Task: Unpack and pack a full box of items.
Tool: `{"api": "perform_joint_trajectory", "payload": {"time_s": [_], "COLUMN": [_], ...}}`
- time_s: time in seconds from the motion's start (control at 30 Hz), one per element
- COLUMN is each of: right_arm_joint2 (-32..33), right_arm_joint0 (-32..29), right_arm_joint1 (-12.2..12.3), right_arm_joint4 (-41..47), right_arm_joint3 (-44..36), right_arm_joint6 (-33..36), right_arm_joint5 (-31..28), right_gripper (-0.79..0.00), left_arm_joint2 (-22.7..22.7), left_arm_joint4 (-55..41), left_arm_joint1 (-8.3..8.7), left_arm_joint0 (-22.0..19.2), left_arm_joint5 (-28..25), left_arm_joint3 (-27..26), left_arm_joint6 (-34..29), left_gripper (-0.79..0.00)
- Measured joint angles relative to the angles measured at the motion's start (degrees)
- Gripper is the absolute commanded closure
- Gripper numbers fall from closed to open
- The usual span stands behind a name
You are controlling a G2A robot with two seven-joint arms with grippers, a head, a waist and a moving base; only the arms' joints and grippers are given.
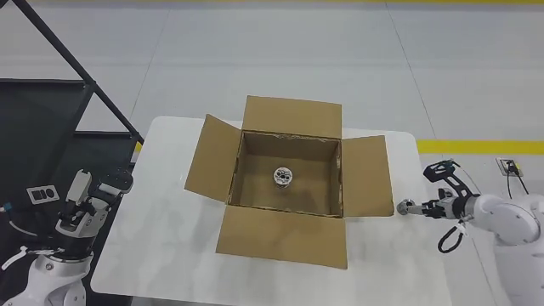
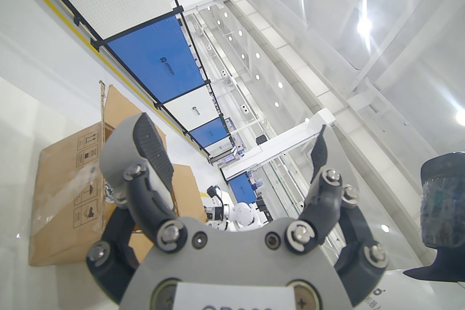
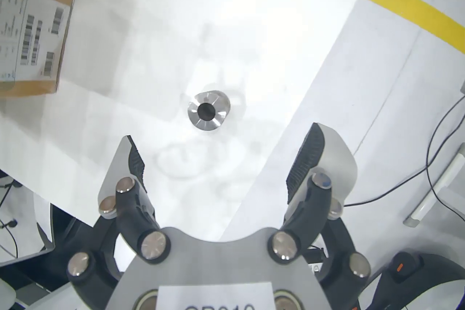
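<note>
An open cardboard box [image 1: 287, 178] stands in the middle of the white table [image 1: 170, 255], all its flaps folded out. On its floor lies a round metal part [image 1: 282, 175]. A small metal cylinder [image 1: 401, 207] stands on the table just right of the box; it is the metal cylinder [image 3: 209, 110] with a dark bore in the right wrist view. My right gripper [image 3: 221, 135] hangs open a little short of it, holding nothing. My left gripper [image 2: 232, 129] is open and empty off the table's left edge, tilted upward, with the box [image 2: 69, 202] off to one side.
The box's right flap [image 3: 29, 17] carries white labels and lies close to the cylinder. The table edge [image 3: 308, 79] runs just beside the cylinder. Bare table lies left of the box and in front of it.
</note>
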Motion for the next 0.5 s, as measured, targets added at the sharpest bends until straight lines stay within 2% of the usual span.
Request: {"api": "perform_joint_trajectory", "payload": {"time_s": [0.2, 0.27, 0.37, 0.5], "right_arm_joint2": [-4.03, -5.04, -6.94, -9.1], "right_arm_joint0": [2.08, 2.86, 4.11, 5.55], "right_arm_joint1": [0.06, 0.11, 0.06, -0.09], "right_arm_joint4": [-1.18, -1.02, -1.17, -1.67], "right_arm_joint3": [3.23, 4.47, 6.34, 8.66], "right_arm_joint6": [-1.02, -1.07, -1.44, -3.57], "right_arm_joint5": [0.29, 0.24, 0.36, 1.64], "right_gripper": [-0.785, -0.702, -0.643, -0.656], "left_arm_joint2": [0.0, 0.0, 0.0, 0.0], "left_arm_joint4": [0.0, 0.0, 0.0, 0.0], "left_arm_joint1": [0.0, 0.0, 0.0, 0.0], "left_arm_joint0": [0.0, 0.0, 0.0, 0.0], "left_arm_joint5": [0.0, 0.0, 0.0, 0.0], "left_arm_joint3": [0.0, 0.0, 0.0, 0.0], "left_arm_joint6": [0.0, 0.0, 0.0, 0.0], "left_gripper": [-0.785, -0.785, -0.785, -0.785]}}
